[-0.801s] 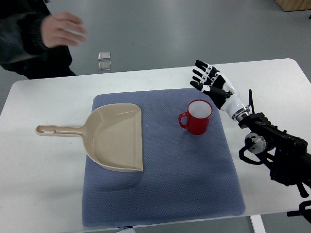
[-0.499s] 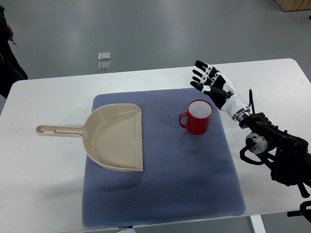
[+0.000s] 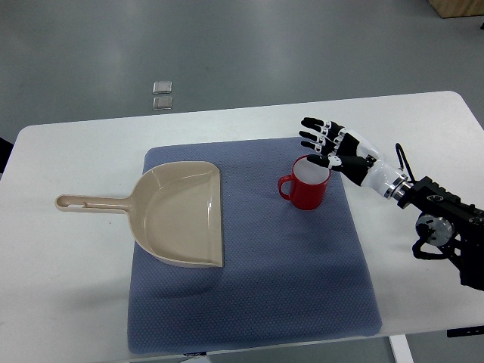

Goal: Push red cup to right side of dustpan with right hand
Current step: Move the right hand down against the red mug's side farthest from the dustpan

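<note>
Right hand (image 3: 333, 147), fingers (image 3: 311, 134) spread and empty, sits at the red cup (image 3: 306, 182) rim's far-right side. Dustpan (image 3: 181, 212) lies well apart to the cup's left.

bright, even light; soft shadows; sharp focus.

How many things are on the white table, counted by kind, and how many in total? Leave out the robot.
Blue mat: 1
Beige dustpan: 1
Red cup: 1
Total: 3
</note>
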Controlling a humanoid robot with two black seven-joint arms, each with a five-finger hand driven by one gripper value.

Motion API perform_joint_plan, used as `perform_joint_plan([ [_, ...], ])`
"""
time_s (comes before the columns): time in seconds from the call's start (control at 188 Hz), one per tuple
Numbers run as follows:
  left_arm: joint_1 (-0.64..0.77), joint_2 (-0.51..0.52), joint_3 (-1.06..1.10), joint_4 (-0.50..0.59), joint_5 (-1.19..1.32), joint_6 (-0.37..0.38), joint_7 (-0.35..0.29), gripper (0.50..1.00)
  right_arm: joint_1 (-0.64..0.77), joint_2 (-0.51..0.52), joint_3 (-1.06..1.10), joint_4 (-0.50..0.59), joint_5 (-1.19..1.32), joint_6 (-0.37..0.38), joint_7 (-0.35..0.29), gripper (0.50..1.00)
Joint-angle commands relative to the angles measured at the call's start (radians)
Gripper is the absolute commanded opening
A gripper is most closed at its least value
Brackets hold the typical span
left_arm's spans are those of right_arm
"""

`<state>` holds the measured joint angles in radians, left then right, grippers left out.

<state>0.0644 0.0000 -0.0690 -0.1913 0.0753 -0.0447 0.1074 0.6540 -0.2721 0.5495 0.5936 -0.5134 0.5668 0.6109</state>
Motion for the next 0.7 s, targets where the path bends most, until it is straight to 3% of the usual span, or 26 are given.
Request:
perform_joint_plan([
  [0.0, 0.0, 0.0, 0.002, 0.0, 0.0, -0.001, 0.0, 1.0, -0.002, -0.019, -0.002, -0.002, -0.065, 0.002, 0.0, 0.934],
  [0.244, 0.0, 0.0, 0.0, 0.0, 0.0, 0.0, 0.0, 1.0, -0.016, -0.033, -0.002, -0.002, -0.079, 0.028, 0.0, 0.934],
  [0.695, 0.0, 0.0, 0.0, 0.001, 0.0, -0.001, 0.0, 1.0, -0.053, -0.022, -0.002, -0.009, -0.136, 0.005, 0.0, 0.934],
])
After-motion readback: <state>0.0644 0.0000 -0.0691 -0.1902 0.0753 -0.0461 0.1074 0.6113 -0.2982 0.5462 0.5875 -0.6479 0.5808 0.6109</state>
